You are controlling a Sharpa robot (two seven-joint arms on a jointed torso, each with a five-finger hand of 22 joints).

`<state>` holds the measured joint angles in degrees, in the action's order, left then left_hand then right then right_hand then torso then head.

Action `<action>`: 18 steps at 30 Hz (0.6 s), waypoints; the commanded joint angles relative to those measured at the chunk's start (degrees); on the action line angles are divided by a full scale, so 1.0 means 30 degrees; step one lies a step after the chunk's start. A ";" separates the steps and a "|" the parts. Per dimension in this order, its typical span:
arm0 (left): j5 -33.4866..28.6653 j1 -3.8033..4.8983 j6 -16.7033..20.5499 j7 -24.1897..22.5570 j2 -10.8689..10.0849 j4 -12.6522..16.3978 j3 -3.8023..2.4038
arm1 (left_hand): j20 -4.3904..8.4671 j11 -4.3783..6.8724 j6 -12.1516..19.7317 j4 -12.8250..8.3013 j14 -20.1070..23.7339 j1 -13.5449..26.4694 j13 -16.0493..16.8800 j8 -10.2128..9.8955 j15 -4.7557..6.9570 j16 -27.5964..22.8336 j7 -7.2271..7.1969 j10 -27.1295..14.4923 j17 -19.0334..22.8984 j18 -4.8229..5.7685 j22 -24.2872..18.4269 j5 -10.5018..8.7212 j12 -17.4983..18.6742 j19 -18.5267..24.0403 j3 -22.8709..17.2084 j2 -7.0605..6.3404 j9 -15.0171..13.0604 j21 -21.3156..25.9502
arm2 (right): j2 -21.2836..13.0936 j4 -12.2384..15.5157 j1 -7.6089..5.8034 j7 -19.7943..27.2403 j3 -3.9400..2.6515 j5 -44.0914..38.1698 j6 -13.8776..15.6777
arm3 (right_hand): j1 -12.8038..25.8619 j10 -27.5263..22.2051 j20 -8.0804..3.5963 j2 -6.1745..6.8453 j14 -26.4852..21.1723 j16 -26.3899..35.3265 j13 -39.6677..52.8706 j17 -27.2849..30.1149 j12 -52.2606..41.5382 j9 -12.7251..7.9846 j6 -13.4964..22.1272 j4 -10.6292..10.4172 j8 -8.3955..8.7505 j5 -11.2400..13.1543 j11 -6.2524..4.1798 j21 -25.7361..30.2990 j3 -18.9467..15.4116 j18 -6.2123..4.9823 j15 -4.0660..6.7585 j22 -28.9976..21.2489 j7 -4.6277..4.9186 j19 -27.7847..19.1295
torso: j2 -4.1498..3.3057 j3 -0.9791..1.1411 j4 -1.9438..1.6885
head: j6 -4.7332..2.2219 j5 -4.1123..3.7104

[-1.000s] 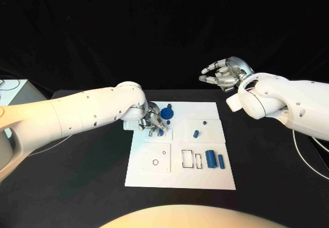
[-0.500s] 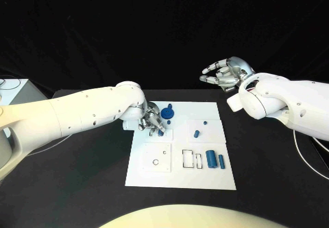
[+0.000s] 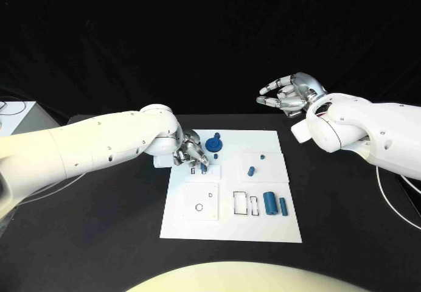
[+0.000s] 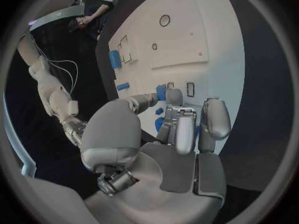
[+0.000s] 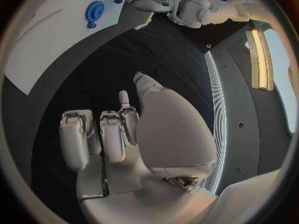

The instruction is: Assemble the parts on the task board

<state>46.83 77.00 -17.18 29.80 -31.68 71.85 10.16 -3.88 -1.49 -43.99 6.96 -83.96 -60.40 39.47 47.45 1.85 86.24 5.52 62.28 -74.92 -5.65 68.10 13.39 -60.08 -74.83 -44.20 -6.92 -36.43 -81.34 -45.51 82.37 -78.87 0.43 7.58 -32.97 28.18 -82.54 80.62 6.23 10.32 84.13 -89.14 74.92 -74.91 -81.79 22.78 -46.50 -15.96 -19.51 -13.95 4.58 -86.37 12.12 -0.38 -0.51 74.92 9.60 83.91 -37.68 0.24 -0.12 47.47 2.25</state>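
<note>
Bright overhead light, black backdrop; sharp head view; wrist views fisheye-bent.

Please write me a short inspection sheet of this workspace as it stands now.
Surface: black table, bare around the board.
Job's things: white task board in the middle; blue gear-like part near its far edge; small blue pegs on the inset plate; two blue cylinders lying beside the rectangular slots.
Clutter: nothing seen.
Hands: left hand low over the board's far left corner, fingers pointing down at a small blue part; whether it holds the part cannot be told. Right hand raised beyond the board, fingers curled, holding nothing.
Cables: white cable hanging by the right arm.
Surroundings: pale box at the table's left; dark backdrop.
</note>
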 commanded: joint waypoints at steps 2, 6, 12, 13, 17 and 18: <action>-0.0241 0.0024 0.1368 -0.0335 -0.0324 0.0567 -0.0131 | 0.0116 0.0298 -0.0540 -0.3912 -0.1327 0.0221 0.0650 -0.0181 0.0302 0.0297 -0.0182 0.0884 -0.3334 0.0432 0.0641 0.1377 -0.0454 -0.0514 -0.3709 -0.0377 -0.1859 -0.0325 | -0.0063 -0.0059 -0.0002 0.0010 -0.0003 -0.0149 -0.0119 | 0.0120 -0.0014 -0.0004 0.0017 0.1762 0.0063 0.1878 -0.4329 0.0118 -0.0010 0.0131 0.0033 -0.0115 0.0083 0.0041 0.0076 0.0124 -0.0217 0.0042 0.4140 -0.0030 0.1407 | 0.0024 -0.0006 -0.0037 | 0.0039 -0.0017; 0.0535 0.0029 0.1901 -0.0360 -0.0487 0.0901 -0.0187 | 0.0225 0.0401 -0.0810 -0.3933 -0.1451 0.0291 0.0984 -0.0261 0.0407 0.0422 -0.0290 0.1269 -0.3570 0.0515 0.1049 0.2079 -0.0628 -0.0823 -0.3722 -0.0530 -0.1939 -0.0514 | -0.0115 -0.0053 -0.0002 0.0006 0.0000 -0.0149 -0.0118 | 0.0120 -0.0014 -0.0004 0.0017 0.1762 0.0063 0.1878 -0.4329 0.0118 -0.0010 0.0131 0.0033 -0.0115 0.0083 0.0041 0.0076 0.0124 -0.0217 0.0042 0.4140 -0.0030 0.1407 | 0.0001 -0.0004 -0.0029 | 0.0020 0.0023; 0.1775 0.0031 0.2410 -0.0367 -0.0544 0.1276 -0.0111 | 0.0303 0.0484 -0.1013 -0.3956 -0.1539 0.0319 0.1235 -0.0300 0.0487 0.0517 -0.0371 0.1559 -0.3748 0.0586 0.1395 0.2450 -0.0771 -0.1080 -0.3782 -0.0636 -0.1998 -0.0666 | -0.0166 -0.0080 -0.0001 -0.0003 0.0001 -0.0149 -0.0132 | 0.0119 -0.0016 -0.0003 0.0026 0.1764 0.0059 0.1876 -0.4338 0.0120 -0.0012 0.0148 0.0044 -0.0114 0.0099 0.0041 0.0076 0.0139 -0.0216 0.0042 0.4141 -0.0028 0.1408 | 0.0018 -0.0020 -0.0047 | 0.0031 0.0109; 0.1947 0.0030 0.2468 -0.0361 -0.0535 0.1317 -0.0083 | 0.0314 0.0494 -0.1035 -0.3959 -0.1548 0.0324 0.1268 -0.0308 0.0497 0.0526 -0.0380 0.1593 -0.3766 0.0594 0.1433 0.2499 -0.0787 -0.1109 -0.3793 -0.0653 -0.2005 -0.0683 | -0.0170 -0.0086 -0.0001 -0.0003 0.0001 -0.0149 -0.0137 | 0.0119 -0.0016 -0.0003 0.0026 0.1764 0.0059 0.1876 -0.4338 0.0120 -0.0012 0.0148 0.0044 -0.0114 0.0099 0.0041 0.0076 0.0139 -0.0216 0.0042 0.4141 -0.0028 0.1408 | 0.0015 -0.0020 -0.0037 | 0.0046 0.0138; 0.2555 0.0024 0.2685 -0.0334 -0.0471 0.1362 -0.0016 | 0.0324 0.0504 -0.1057 -0.3966 -0.1553 0.0323 0.1275 -0.0314 0.0507 0.0530 -0.0390 0.1613 -0.3774 0.0601 0.1469 0.2547 -0.0789 -0.1136 -0.3806 -0.0668 -0.2012 -0.0699 | -0.0197 -0.0098 -0.0001 -0.0004 0.0002 -0.0149 -0.0148 | 0.0120 -0.0032 -0.0003 0.0029 0.1758 0.0071 0.1860 -0.4315 0.0135 -0.0015 0.0162 0.0049 -0.0111 0.0108 0.0042 0.0080 0.0149 -0.0217 0.0042 0.4139 -0.0026 0.1406 | 0.0010 -0.0023 -0.0039 | 0.0078 0.0162; 0.2711 0.0021 0.2756 -0.0328 -0.0449 0.1361 -0.0002 | 0.0324 0.0504 -0.1057 -0.3966 -0.1553 0.0323 0.1275 -0.0314 0.0507 0.0530 -0.0390 0.1613 -0.3774 0.0601 0.1469 0.2547 -0.0789 -0.1136 -0.3806 -0.0668 -0.2012 -0.0699 | -0.0206 -0.0104 -0.0001 -0.0005 0.0002 -0.0149 -0.0150 | 0.0120 -0.0032 -0.0003 0.0029 0.1758 0.0071 0.1860 -0.4315 0.0135 -0.0015 0.0162 0.0049 -0.0111 0.0108 0.0042 0.0080 0.0149 -0.0217 0.0042 0.4139 -0.0026 0.1406 | 0.0011 -0.0025 -0.0039 | 0.0079 0.0162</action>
<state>51.49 77.04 -10.58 29.55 -33.19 75.79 10.14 -2.88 -0.02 -46.12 6.71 -83.95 -59.30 43.24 46.69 3.08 87.63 5.18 66.60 -74.91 -4.76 72.46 20.84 -62.08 -78.03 -43.95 -8.56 -36.48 -83.20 -46.07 82.15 -78.87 0.39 7.61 -32.99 28.15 -82.54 80.62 6.23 10.32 84.13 -89.14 74.92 -74.90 -81.55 22.78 -46.50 -15.80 -19.51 -13.95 4.58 -86.36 12.28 -0.38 -0.50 74.91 9.60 83.91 -37.64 0.16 -0.23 47.65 2.69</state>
